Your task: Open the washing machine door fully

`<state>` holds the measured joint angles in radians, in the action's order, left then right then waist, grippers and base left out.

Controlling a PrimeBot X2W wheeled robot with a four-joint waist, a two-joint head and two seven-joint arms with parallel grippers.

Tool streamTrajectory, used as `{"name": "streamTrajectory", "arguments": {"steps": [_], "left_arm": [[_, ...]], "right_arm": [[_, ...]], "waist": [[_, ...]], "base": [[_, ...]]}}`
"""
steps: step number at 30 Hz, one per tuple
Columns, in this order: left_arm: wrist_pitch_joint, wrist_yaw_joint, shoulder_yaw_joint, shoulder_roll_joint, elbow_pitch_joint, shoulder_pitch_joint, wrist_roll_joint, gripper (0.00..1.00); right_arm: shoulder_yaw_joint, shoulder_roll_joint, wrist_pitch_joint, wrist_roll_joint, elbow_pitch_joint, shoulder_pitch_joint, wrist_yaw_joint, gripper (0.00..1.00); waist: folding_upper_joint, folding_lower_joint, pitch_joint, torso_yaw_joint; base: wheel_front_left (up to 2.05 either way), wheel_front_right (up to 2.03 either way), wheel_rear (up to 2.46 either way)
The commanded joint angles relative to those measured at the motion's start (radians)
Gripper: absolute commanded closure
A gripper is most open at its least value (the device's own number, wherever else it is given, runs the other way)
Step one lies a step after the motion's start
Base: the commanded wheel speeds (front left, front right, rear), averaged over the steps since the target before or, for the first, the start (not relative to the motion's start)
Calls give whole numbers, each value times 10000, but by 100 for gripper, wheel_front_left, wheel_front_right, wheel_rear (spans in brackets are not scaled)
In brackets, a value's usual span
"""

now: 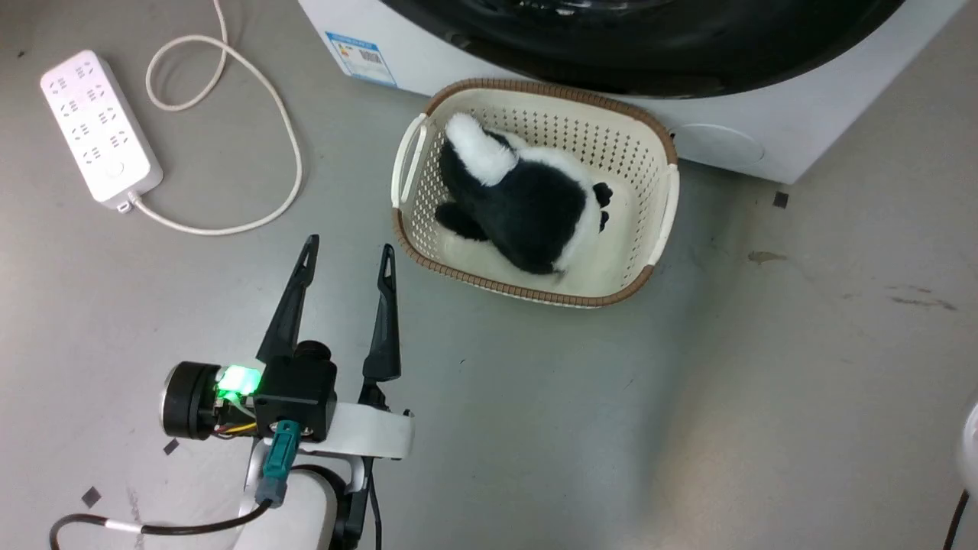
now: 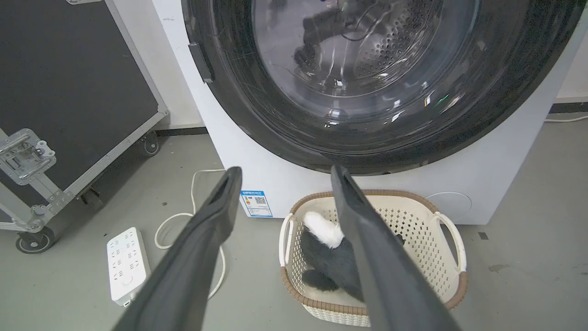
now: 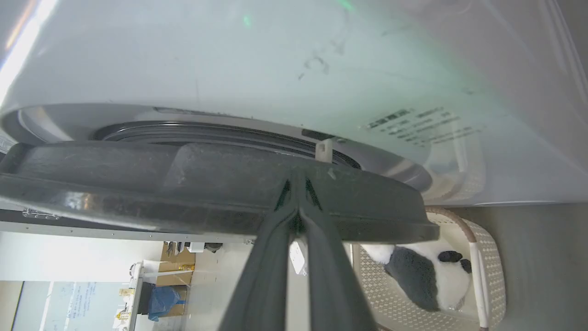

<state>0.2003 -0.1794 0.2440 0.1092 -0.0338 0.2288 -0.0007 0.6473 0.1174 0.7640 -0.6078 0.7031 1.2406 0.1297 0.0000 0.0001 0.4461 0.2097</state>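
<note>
— Where's the door (image 3: 138, 184)?
— On the front of the machine (image 2: 482, 184), above the basket (image 1: 535, 86). In the right wrist view its black rim stands a little off the white front, and a small white latch (image 3: 324, 149) shows in the gap.
— And the right hand (image 3: 297, 181)?
— Narrow. Its fingers (image 3: 271, 257) lie almost together, with the tips against the door's rim just beside that latch. I cannot tell whether they pinch anything.
— The left hand (image 1: 349, 246)?
— Wide and empty, high over the floor (image 1: 688, 420) and well apart from the door. It points toward the machine, with the basket just to its right.
— What's in the basket?
— A black and white plush toy (image 1: 527, 206). The basket sits on the floor against the foot of the machine.
— Anything else down there?
— A white power strip (image 1: 99, 126) with a looped cord to the left, and a black wheeled case (image 2: 69, 69) beyond it.
— Can you see through the door?
— Yes, from the left wrist: the holed steel drum (image 2: 395, 41) shows behind the glass.
</note>
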Motion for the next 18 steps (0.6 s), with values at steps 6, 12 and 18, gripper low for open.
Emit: {"name": "streamTrajectory", "arguments": {"steps": [6, 12, 18], "left_arm": [[221, -213, 222, 93, -64, 386, -36, 0], [347, -369, 387, 134, -54, 538, -56, 0], [472, -517, 538, 200, -54, 674, -73, 0]], "right_arm": [[845, -139, 922, -92, 324, 1259, 9, 100], [1547, -319, 1906, -72, 237, 1550, 9, 100], [2391, -541, 3066, -65, 161, 1812, 9, 100]], "waist": [[0, -1, 365, 247], [0, -1, 534, 392], [0, -1, 666, 461]], "base": [[0, 0, 0], [0, 0, 0], [0, 0, 0]]}}
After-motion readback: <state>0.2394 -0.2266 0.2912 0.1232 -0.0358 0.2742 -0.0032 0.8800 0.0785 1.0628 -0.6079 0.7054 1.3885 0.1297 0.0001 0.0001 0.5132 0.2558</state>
